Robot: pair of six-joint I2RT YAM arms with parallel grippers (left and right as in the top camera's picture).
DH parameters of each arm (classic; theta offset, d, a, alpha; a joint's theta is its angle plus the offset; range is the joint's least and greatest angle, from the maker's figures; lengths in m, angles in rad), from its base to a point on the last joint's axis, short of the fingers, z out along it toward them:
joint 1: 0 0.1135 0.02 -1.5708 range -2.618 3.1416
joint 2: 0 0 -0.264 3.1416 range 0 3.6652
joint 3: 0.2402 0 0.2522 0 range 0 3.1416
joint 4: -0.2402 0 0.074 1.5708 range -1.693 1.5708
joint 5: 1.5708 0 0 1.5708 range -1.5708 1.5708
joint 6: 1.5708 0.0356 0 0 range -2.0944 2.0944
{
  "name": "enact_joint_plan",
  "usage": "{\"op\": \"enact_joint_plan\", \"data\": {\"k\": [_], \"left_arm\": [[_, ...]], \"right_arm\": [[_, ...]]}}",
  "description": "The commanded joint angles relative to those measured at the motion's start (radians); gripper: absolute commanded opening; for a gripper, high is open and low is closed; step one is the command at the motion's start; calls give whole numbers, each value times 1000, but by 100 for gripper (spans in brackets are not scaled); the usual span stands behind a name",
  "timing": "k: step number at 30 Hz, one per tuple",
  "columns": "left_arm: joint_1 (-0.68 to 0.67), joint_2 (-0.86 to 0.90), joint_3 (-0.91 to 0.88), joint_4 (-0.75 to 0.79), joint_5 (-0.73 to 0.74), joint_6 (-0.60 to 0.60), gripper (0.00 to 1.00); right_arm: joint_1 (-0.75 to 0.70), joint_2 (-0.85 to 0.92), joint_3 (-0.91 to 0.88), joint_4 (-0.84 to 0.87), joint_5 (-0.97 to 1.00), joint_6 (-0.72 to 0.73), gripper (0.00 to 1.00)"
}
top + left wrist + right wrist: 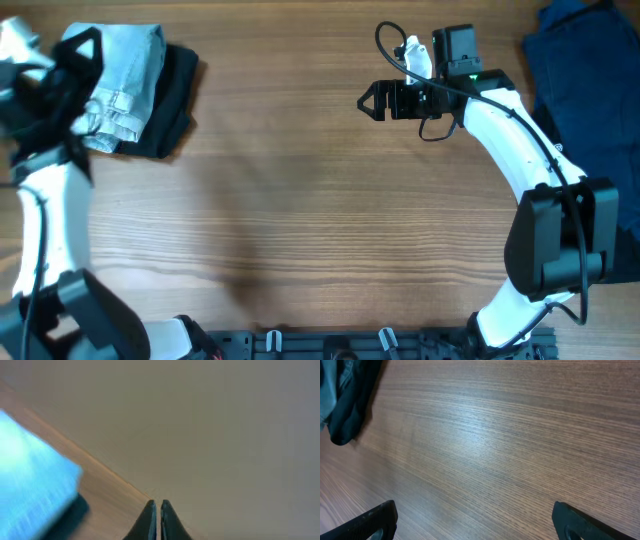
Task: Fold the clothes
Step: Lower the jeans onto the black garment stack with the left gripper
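Note:
The light-blue denim shorts (125, 70) lie folded at the table's far left, on top of a folded black garment (172, 100). My left gripper (80, 50) is high above the shorts. In the left wrist view its fingers (156, 506) are shut and empty, over the table's edge, with the shorts (30, 480) blurred at the left. My right gripper (368, 100) is open and empty above bare wood at the far middle. Its fingers (475, 520) are spread wide, and the black garment (350, 405) shows at the top left of that view.
A dark navy garment (590, 70) lies unfolded at the far right corner, behind the right arm. The wooden table (300, 220) spans the view. The arm bases stand at the near edge.

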Motion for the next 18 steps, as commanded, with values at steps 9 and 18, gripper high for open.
{"op": "enact_joint_plan", "data": {"k": [9,18], "left_arm": [[-131,303,73,204,-535,683,4],[-63,447,417,-183,-483,741,9]], "right_arm": [[-1,-16,0,-13,2,21,100],[0,-16,0,-18,-2,41,100]]}}
